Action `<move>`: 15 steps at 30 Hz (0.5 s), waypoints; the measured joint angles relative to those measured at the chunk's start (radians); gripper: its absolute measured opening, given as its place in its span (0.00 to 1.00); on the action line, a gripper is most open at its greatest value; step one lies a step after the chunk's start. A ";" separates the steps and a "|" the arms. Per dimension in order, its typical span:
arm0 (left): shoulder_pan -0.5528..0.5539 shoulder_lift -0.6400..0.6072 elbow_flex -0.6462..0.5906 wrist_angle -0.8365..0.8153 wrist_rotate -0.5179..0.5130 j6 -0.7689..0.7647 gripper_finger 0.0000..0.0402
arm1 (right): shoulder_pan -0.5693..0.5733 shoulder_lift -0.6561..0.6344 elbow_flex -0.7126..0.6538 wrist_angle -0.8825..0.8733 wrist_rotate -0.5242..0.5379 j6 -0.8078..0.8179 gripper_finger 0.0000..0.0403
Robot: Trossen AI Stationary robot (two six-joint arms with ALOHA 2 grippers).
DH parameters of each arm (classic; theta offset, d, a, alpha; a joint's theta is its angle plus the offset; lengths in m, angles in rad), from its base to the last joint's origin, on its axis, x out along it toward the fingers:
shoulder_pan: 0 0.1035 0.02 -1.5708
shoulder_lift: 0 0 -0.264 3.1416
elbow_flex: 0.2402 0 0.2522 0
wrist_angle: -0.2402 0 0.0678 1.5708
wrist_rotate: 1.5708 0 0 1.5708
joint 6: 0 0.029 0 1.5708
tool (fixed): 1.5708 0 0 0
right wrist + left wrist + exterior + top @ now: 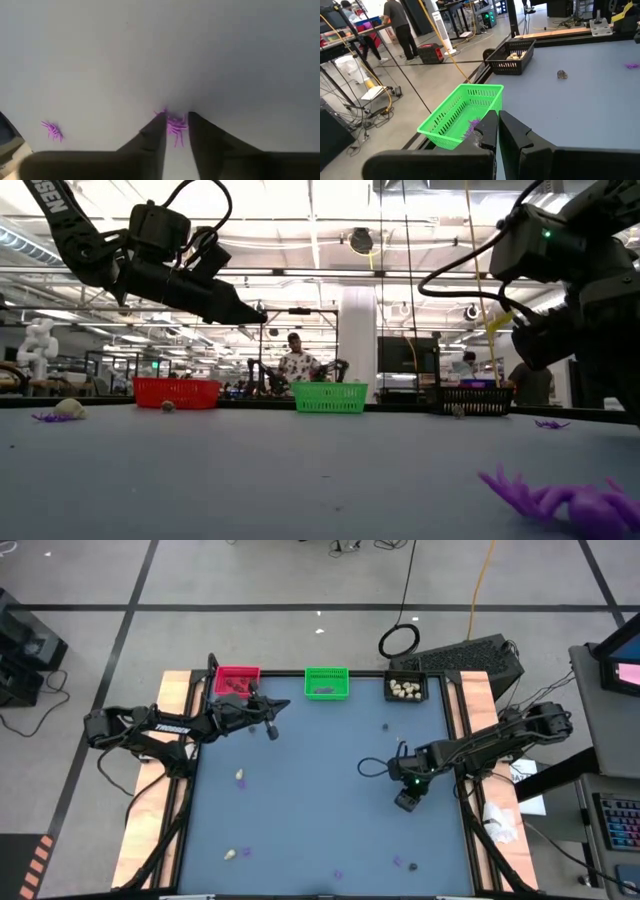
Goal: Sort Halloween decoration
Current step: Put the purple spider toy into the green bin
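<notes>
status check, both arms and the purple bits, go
Right end effector down on table, fingers closing around a purple spider, grip unconfirmed. Left end effector shut, empty, raised near green bin. Nothing in the way.
</notes>
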 joint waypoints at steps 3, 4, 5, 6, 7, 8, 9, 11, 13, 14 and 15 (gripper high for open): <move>0.000 0.000 0.000 0.000 -0.002 0.000 0.03 | 0.000 0.000 0.000 0.001 0.000 -0.015 0.08; 0.000 0.000 0.000 0.000 -0.002 0.000 0.03 | 0.000 0.001 -0.001 0.003 0.000 -0.016 0.04; 0.000 0.000 0.000 0.000 -0.002 0.000 0.03 | 0.001 0.001 -0.001 0.005 -0.001 -0.019 0.02; 0.000 0.000 0.000 0.000 -0.002 0.000 0.03 | 0.001 0.001 -0.001 0.005 -0.002 -0.019 0.02; 0.000 0.000 0.000 0.000 -0.002 0.000 0.03 | 0.001 0.001 0.002 0.004 -0.003 -0.019 0.02; 0.000 0.000 0.000 0.000 -0.002 0.000 0.03 | 0.001 0.002 0.008 0.001 -0.004 -0.024 0.02; 0.000 0.000 0.000 0.000 -0.002 0.000 0.03 | 0.001 0.003 0.015 -0.002 -0.004 -0.032 0.01; 0.000 0.000 0.000 0.000 -0.002 0.000 0.03 | 0.000 0.004 0.042 -0.001 0.000 -0.048 0.00; 0.000 0.000 0.000 0.000 -0.002 0.000 0.03 | -0.010 0.003 0.079 -0.004 0.003 -0.064 0.00; 0.000 0.000 0.000 0.000 -0.002 0.000 0.03 | -0.017 0.003 0.097 -0.009 0.009 -0.069 0.00; 0.000 0.000 0.000 0.000 -0.002 0.000 0.03 | -0.025 0.003 0.117 -0.014 0.025 -0.076 0.00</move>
